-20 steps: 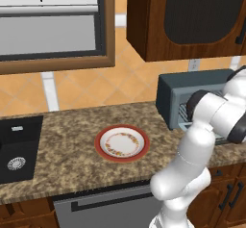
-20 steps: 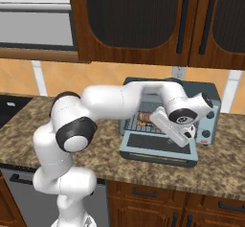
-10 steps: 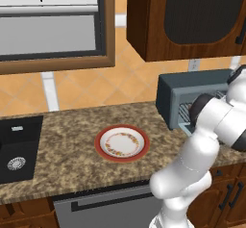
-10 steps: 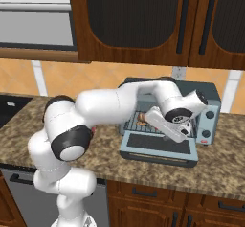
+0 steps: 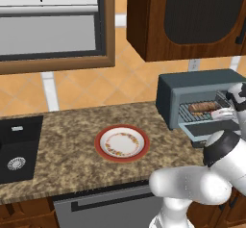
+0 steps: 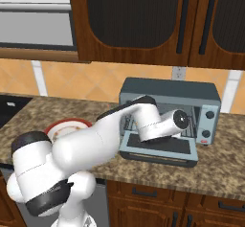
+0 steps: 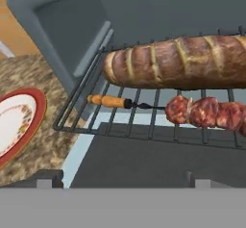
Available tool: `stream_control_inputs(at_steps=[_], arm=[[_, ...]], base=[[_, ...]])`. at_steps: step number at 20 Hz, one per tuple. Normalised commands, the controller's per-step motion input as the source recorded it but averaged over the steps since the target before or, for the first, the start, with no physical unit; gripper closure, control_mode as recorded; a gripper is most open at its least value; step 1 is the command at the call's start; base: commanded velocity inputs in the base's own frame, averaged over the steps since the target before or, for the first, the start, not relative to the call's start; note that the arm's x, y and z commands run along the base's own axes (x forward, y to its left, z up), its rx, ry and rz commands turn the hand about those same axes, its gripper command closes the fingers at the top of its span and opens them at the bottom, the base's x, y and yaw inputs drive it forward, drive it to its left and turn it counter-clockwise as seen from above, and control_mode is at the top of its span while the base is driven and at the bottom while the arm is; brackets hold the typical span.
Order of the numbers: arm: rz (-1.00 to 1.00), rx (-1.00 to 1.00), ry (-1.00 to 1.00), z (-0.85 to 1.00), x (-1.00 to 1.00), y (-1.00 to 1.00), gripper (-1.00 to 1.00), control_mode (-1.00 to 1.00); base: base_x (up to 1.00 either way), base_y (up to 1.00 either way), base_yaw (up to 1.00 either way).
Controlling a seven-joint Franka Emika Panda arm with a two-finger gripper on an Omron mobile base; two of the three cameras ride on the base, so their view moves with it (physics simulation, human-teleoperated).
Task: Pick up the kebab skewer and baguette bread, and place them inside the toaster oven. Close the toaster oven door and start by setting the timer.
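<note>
Lying side by side on the wire rack inside the toaster oven, the baguette bread and the kebab skewer were seen through the hand camera, the loaf deeper in and the skewer nearer the front, its orange handle pointing toward the plate. The toaster oven door was found swung down open on its hinge. The gripper was held at the oven mouth with its jaws spread wide, grasping nothing.
</note>
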Motion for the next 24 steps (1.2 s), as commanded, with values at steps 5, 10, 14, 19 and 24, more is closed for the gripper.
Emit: stream_control_inputs(at_steps=[5, 10, 14, 19, 24], arm=[[-0.07, -0.16, -0.20, -0.01, 0.00, -0.04, -1.00, -1.00], [-0.14, -0.01, -0.05, 0.01, 0.00, -0.15, -1.00, -1.00], [-0.02, 0.02, 0.00, 0.00, 0.00, -0.33, -1.00, -1.00], [0.00, 0.03, 0.00, 0.00, 0.09, -0.30, -1.00, -1.00], [0.00, 0.00, 0.00, 0.00, 0.21, -0.06, -1.00, -1.00]], base=[[0.00, 0.00, 0.00], [0.00, 0.00, 0.00], [0.00, 0.00, 0.00], [0.00, 0.00, 0.00], [0.00, 0.00, 0.00]])
